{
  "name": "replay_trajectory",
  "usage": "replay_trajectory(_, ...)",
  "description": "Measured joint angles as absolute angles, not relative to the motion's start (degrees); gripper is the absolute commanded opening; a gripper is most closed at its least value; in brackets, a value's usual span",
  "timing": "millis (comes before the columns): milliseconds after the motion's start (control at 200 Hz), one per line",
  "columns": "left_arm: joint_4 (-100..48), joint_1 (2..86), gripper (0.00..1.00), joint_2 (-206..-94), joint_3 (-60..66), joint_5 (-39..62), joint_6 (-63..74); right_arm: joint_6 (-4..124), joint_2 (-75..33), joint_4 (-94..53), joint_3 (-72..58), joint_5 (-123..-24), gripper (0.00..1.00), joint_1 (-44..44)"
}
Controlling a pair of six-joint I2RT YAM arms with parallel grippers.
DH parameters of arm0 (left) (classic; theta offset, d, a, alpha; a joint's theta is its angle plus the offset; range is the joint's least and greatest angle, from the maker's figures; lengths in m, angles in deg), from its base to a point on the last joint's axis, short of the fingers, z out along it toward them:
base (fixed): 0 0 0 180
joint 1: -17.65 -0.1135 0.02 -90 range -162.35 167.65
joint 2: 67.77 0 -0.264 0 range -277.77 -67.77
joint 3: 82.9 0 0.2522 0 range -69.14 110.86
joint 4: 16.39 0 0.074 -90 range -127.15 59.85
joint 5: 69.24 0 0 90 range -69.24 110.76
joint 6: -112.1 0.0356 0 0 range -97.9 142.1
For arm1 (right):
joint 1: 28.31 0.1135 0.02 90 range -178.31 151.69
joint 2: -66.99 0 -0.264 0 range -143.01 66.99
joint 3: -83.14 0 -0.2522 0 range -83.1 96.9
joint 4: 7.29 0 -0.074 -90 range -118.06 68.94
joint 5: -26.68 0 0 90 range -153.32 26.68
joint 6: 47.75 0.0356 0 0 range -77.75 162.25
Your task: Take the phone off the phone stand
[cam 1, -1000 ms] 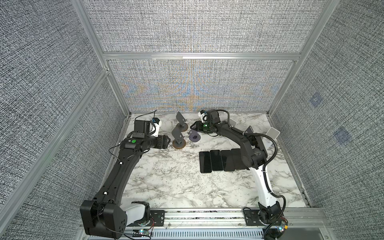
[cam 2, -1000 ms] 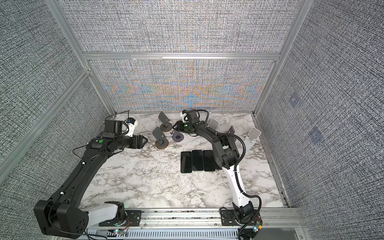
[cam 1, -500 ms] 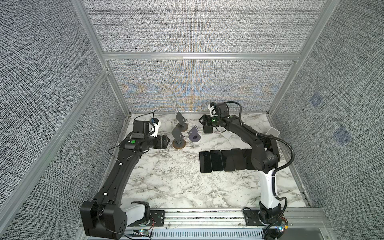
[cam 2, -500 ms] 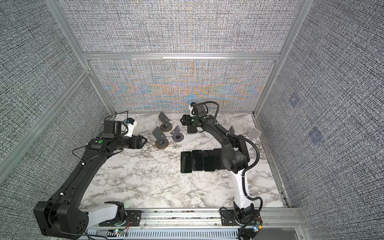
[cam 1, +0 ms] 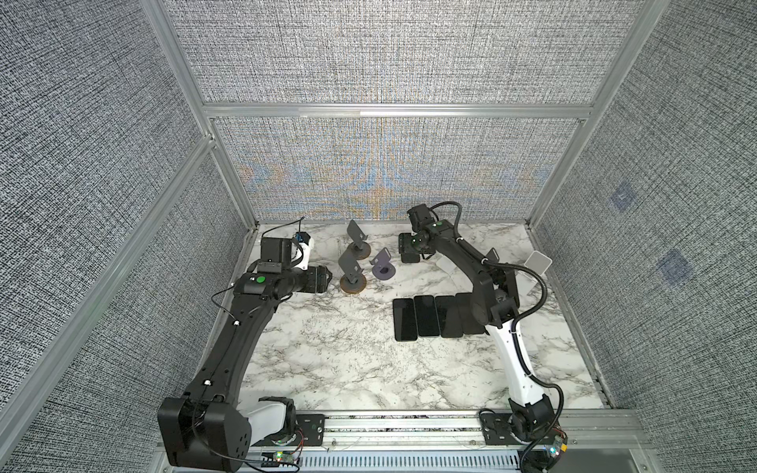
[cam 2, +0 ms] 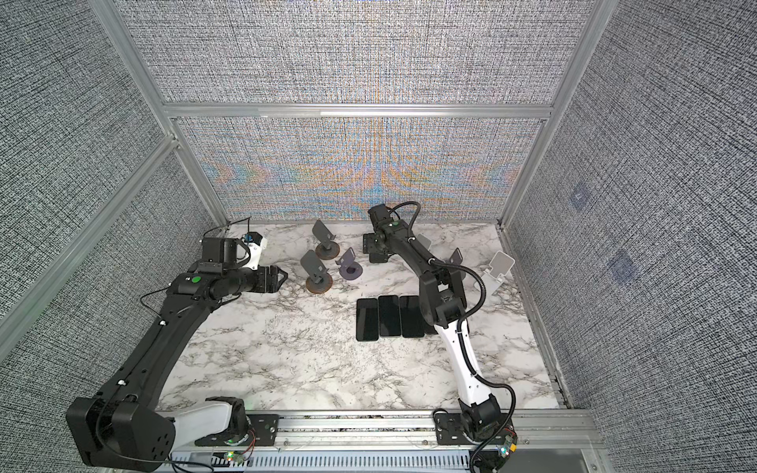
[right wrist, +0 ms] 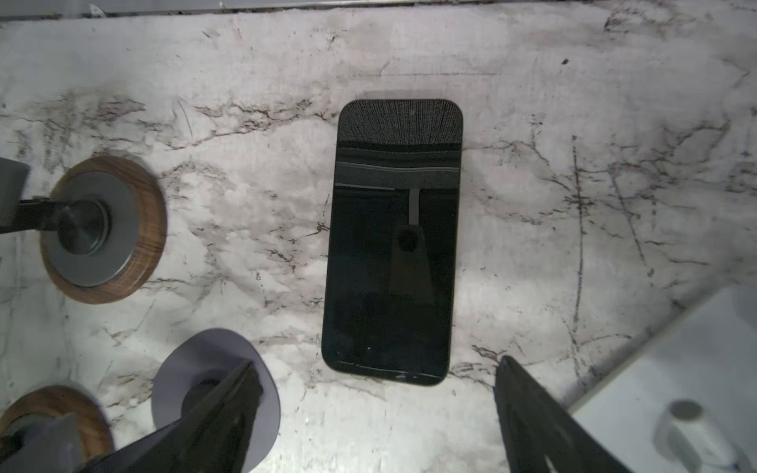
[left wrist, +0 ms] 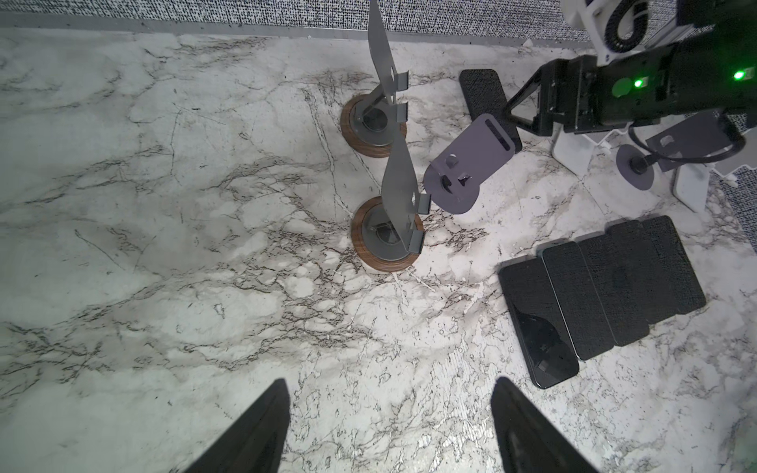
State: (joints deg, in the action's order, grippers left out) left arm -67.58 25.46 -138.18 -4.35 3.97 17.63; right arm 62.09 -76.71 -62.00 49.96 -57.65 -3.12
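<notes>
A black phone (right wrist: 393, 245) lies flat, screen up, on the marble table near the back wall. It also shows in the left wrist view (left wrist: 481, 92) and, partly under the arm, in both top views (cam 1: 410, 258) (cam 2: 377, 258). My right gripper (right wrist: 377, 364) hangs open just above the phone's near end, touching nothing. The purple phone stand (right wrist: 213, 368) (cam 1: 383, 270) stands empty beside it, partly behind one right finger (right wrist: 229, 393). My left gripper (left wrist: 389, 385) (cam 1: 327, 278) is open and empty, left of the stands.
Two grey stands on wooden bases (cam 1: 353, 282) (cam 1: 357, 250) stand empty left of the purple one. Several black phones (cam 1: 430, 317) lie side by side mid-table. White stands (cam 1: 536, 266) and a grey stand (cam 2: 454, 258) sit at the back right.
My right gripper has opened wide and moved to the right, away from the purple stand, leaving the phone flat on the table. The left arm has not moved.
</notes>
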Motion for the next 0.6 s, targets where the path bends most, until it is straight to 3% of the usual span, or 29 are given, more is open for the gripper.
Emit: replay_trajectory(600, -67.91, 24.31, 0.79, -138.58, -4.35, 3.16, 17.55, 63.2, -86.59, -66.44, 59.75, -54.7, 0.93, -3.14)
